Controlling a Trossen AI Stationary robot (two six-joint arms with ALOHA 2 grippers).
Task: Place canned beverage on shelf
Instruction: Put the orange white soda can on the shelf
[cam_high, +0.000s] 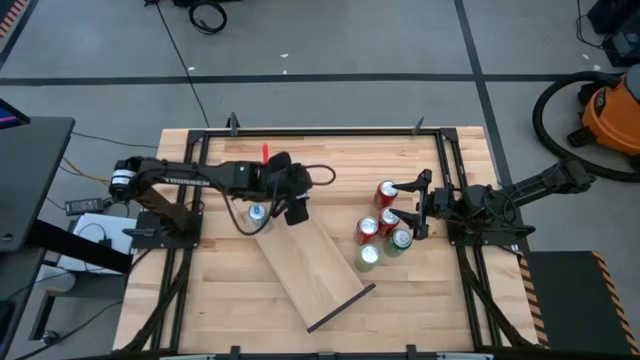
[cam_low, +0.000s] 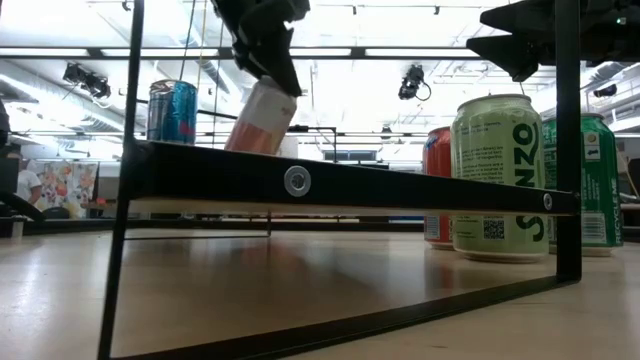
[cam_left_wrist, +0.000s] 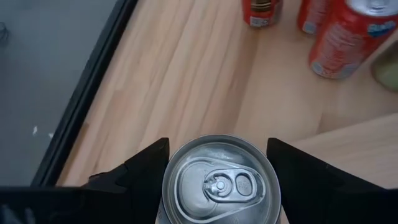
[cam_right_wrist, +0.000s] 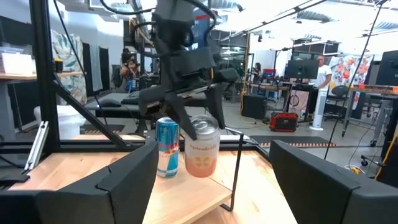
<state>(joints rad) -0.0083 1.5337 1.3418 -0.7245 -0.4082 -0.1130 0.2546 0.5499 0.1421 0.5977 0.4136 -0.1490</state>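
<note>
High view: the left gripper (cam_high: 290, 200) is positioned over the far end of the long pale wood shelf (cam_high: 312, 268).

Low view: a tilted pink-and-white beverage can (cam_low: 260, 118) is clamped above the shelf, beside a blue can (cam_low: 172, 112).

Right wrist view: the right gripper (cam_right_wrist: 208, 180) waits, fingers apart.

Placement appears under way; next, the can should be levelled, lowered and released.
</note>
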